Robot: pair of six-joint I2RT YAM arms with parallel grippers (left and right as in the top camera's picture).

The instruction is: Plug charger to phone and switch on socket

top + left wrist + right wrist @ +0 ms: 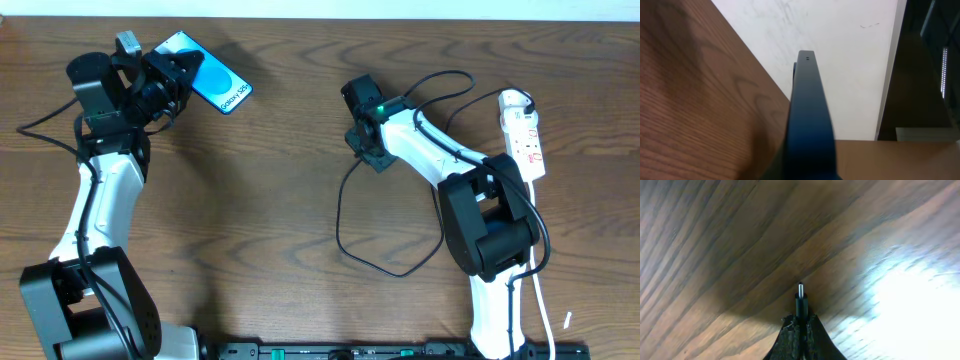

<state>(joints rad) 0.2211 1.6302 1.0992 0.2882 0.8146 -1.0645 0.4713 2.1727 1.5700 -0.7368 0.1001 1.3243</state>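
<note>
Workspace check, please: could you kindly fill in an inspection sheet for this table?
Surface: wood-grain table.
Job's things: phone held by left gripper; charger plug tip in right gripper; socket flat at right.
Clutter: small white scrap by right arm's base.
Grippers: left shut on phone; right shut on charger.
Cables: charger loops on table; socket's white cord runs frontward.
Surroundings: white wall beyond table.

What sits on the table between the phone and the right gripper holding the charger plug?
Nothing: the overhead view shows only bare table between the phone and the right gripper.
</note>
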